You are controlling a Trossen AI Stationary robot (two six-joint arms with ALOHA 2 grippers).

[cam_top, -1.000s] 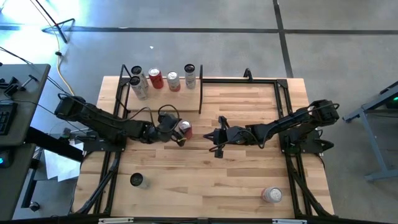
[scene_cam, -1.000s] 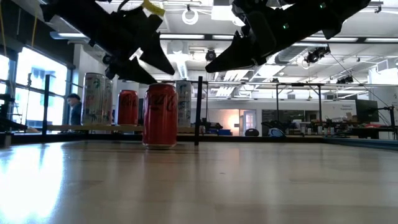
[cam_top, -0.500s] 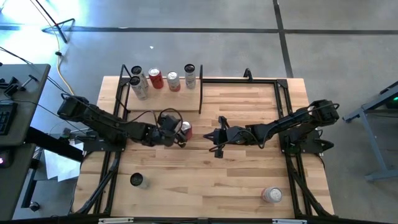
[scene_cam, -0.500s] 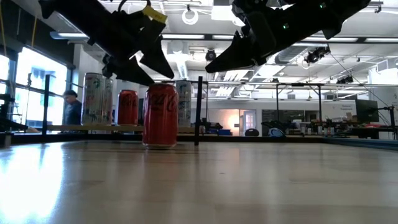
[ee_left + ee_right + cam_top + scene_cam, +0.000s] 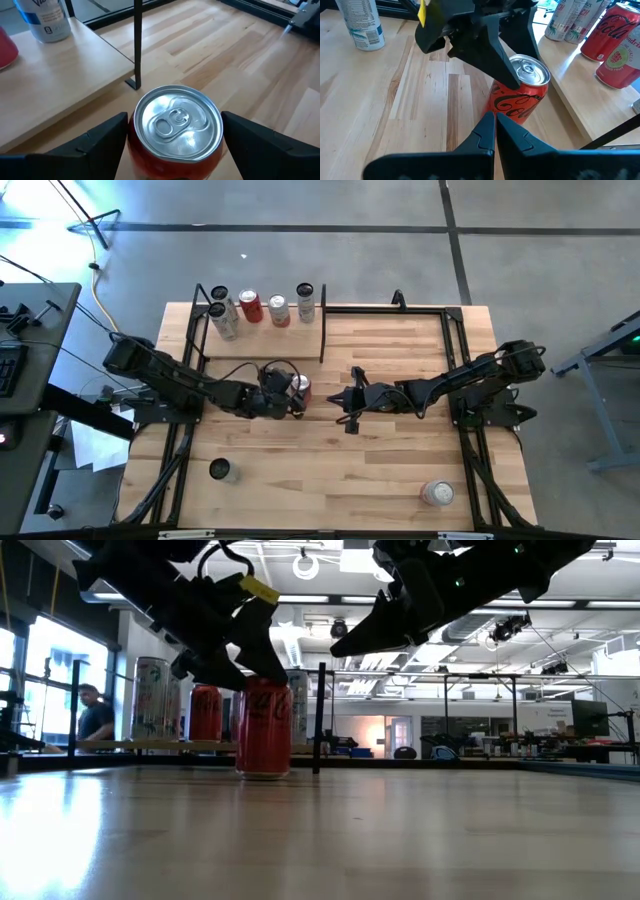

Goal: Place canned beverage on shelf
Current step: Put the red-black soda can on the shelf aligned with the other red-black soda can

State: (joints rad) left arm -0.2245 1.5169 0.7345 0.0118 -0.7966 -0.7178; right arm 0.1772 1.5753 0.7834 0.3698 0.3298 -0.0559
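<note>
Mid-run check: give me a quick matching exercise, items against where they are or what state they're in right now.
Items:
1. red can
2. left gripper
3. right gripper
4. shelf

States:
A. shut, hovering over the table mid-way, holding nothing
B. holds five upright cans
C. open, fingers either side of the can's top
D. standing on the table, just in front of the shelf

Pairs: 1-D, 2-C, 3-A, 4-B
</note>
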